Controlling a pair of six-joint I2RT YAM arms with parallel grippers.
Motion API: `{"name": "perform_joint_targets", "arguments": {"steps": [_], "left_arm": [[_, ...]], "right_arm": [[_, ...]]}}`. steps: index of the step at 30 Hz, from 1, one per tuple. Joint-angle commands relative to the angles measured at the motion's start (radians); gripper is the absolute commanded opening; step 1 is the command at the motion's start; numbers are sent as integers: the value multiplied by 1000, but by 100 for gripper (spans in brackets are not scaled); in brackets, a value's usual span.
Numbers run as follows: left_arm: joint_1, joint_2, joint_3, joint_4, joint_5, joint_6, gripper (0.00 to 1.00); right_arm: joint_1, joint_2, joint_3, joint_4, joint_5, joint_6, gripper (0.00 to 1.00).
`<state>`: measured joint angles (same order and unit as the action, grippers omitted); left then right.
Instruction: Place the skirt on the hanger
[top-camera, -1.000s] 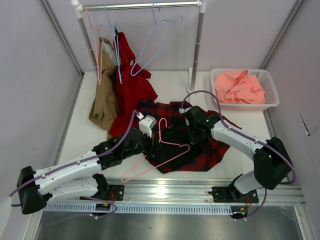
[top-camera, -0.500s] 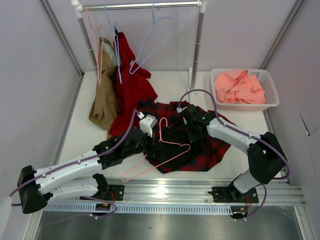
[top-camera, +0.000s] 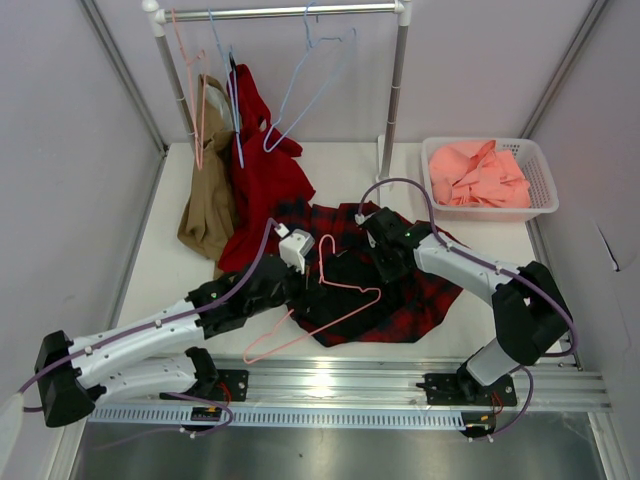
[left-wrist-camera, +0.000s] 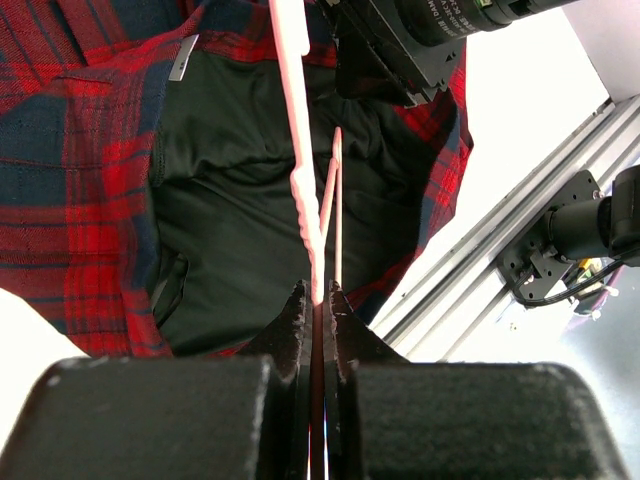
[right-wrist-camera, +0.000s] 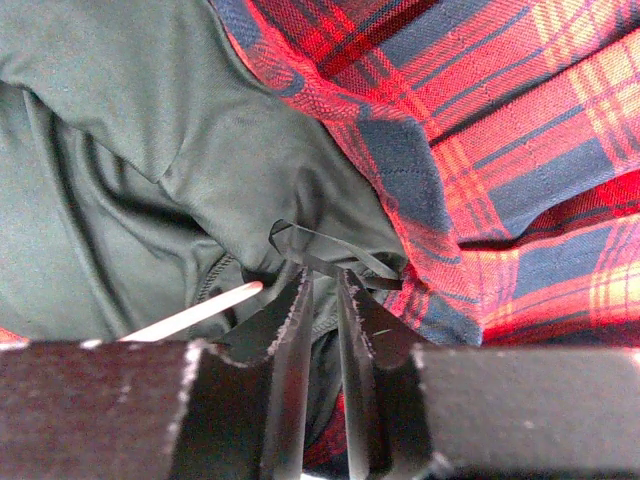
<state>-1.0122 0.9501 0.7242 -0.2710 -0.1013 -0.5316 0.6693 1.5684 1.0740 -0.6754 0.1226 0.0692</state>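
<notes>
The red and navy plaid skirt (top-camera: 420, 300) lies in the middle of the table with its black lining (top-camera: 345, 275) turned up. The pink hanger (top-camera: 345, 288) lies across it. My left gripper (top-camera: 300, 292) is shut on the hanger's wire (left-wrist-camera: 300, 150), seen in the left wrist view (left-wrist-camera: 318, 295) over the lining (left-wrist-camera: 230, 200). My right gripper (top-camera: 378, 262) sits at the skirt's upper middle. In the right wrist view (right-wrist-camera: 320, 275) its jaws are almost together on black lining by a thin black ribbon loop (right-wrist-camera: 330, 258). Plaid cloth (right-wrist-camera: 480, 150) lies to the right. A hanger end (right-wrist-camera: 200, 308) shows at the left.
A clothes rail (top-camera: 280, 12) at the back holds light-blue hangers (top-camera: 315, 85), another pink hanger (top-camera: 190, 70), a plain red garment (top-camera: 262, 170) and a tan garment (top-camera: 208, 200). A white basket (top-camera: 540, 205) with salmon cloth (top-camera: 480, 175) stands back right. A metal rail (top-camera: 330, 385) runs along the front.
My right gripper has shifted a little up and to the left over the skirt's lining. The left arm and the hanger have stayed put.
</notes>
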Motion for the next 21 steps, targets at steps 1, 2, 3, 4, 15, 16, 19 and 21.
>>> {"name": "perform_joint_targets", "arguments": {"steps": [1, 2, 3, 4, 15, 16, 19, 21], "left_arm": [[6, 6, 46, 46, -3, 4, 0], [6, 6, 44, 55, -5, 4, 0], [6, 6, 41, 62, -6, 2, 0], [6, 7, 41, 68, -8, 1, 0], [23, 56, 29, 142, -26, -48, 0], [24, 55, 24, 153, -28, -54, 0], [30, 59, 11, 176, -21, -71, 0], [32, 61, 9, 176, -34, -76, 0]], "right_arm": [[-7, -11, 27, 19, -6, -9, 18], [-10, -11, 29, 19, -12, -9, 16], [-10, -13, 29, 20, -12, -5, 14], [-10, -16, 29, 20, -17, -2, 11], [-30, -61, 20, 25, -12, 49, 7], [-30, -64, 20, 23, -14, 53, 8], [-27, -74, 12, 22, -3, 66, 9], [-28, -96, -3, 30, -3, 72, 13]]}}
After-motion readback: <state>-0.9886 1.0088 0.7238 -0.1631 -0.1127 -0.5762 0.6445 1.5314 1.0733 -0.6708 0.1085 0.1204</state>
